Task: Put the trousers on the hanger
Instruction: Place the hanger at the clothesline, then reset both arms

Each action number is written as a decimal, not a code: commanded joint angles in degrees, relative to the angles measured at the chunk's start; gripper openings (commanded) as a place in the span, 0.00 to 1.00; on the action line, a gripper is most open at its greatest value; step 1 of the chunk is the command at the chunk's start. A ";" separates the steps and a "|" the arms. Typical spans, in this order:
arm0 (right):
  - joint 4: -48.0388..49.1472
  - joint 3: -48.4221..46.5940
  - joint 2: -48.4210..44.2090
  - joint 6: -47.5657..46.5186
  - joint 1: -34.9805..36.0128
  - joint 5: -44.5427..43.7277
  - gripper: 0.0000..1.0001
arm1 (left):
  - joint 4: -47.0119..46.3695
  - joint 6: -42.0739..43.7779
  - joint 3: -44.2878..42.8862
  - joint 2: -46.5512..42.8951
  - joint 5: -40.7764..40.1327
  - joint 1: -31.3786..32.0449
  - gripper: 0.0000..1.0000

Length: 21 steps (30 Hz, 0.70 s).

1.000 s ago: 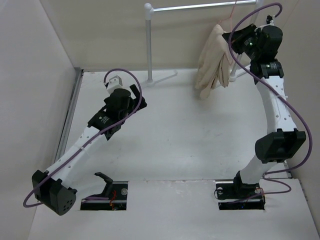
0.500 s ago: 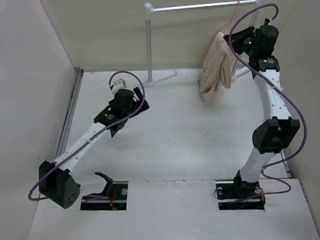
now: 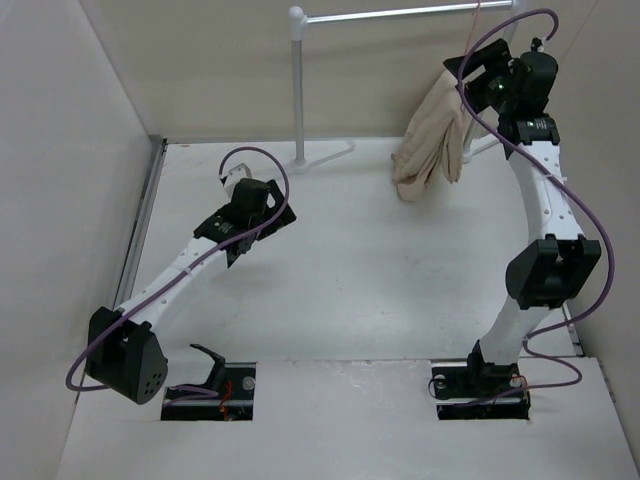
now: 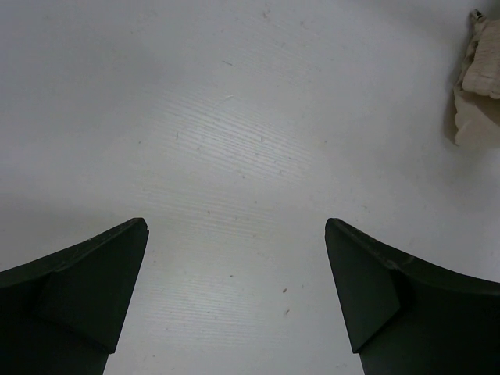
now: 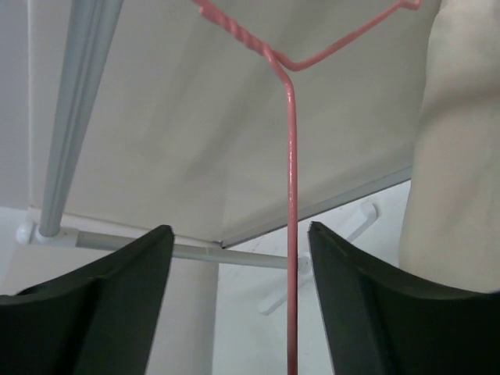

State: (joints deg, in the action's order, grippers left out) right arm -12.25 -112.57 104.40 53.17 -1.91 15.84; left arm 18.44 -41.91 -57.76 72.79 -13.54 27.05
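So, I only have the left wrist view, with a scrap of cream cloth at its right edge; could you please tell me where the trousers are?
Observer: The trousers hang bunched at the far right, below the rail of the white rack.
Operator: Thank you. Are they on the hanger?
Observer: The pink hanger has an arm running towards them, but where the two meet is out of frame.
Operator: And what is the right arm doing?
Observer: The right end effector is open, raised beside the trousers, with the hanger's wire between its fingers.
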 commanded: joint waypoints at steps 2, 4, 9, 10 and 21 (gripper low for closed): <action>3.29 1.30 -5.16 -1.31 -1.12 -0.72 0.87 | 0.55 -0.63 -0.95 -0.81 0.18 -0.81 1.00; 3.29 3.05 -6.83 -1.84 -1.47 -1.24 0.98 | 0.64 -0.63 -1.56 -0.73 0.18 -0.90 1.00; 2.50 8.76 -12.36 -3.16 -3.05 -3.70 1.00 | 1.60 -0.01 -4.55 0.85 0.27 -0.82 1.00; 2.32 10.60 -13.86 -3.33 -3.49 -3.97 1.00 | 1.95 0.07 -5.25 1.38 0.27 -0.73 1.00; -0.31 47.85 -40.13 -3.86 -8.94 -16.27 1.00 | 6.78 1.57 -10.62 7.97 -0.43 5.16 1.00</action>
State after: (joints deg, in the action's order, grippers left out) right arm -11.51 -71.85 68.20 50.11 -9.65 5.23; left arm 22.85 -41.36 -65.67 79.72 -13.61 30.52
